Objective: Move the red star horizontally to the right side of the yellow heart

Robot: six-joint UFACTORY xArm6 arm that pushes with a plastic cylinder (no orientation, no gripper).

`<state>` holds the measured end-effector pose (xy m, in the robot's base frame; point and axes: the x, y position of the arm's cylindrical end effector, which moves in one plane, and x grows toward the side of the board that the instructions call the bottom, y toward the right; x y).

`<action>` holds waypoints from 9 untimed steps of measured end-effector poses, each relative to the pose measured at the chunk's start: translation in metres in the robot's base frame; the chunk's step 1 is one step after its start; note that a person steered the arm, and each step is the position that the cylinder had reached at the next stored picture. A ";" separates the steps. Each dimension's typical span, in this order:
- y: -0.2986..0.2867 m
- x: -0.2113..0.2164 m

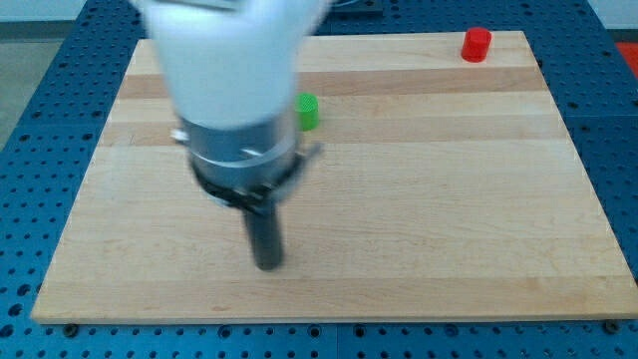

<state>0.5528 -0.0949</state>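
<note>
A red block (477, 45) sits near the board's top right corner; it is an upright cylinder. A green block (309, 112) sits right of the arm, partly hidden by it. My tip (268, 264) rests on the board at lower centre-left, far from the red block and below the green one. The arm's white and grey body (234, 90) covers the upper left of the board. No yellow heart shows; it may be hidden behind the arm.
The wooden board (449, 199) lies on a blue perforated table (30, 90).
</note>
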 end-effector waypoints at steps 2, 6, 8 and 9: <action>-0.064 -0.063; 0.083 -0.108; 0.043 -0.127; 0.051 -0.148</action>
<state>0.4047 -0.0440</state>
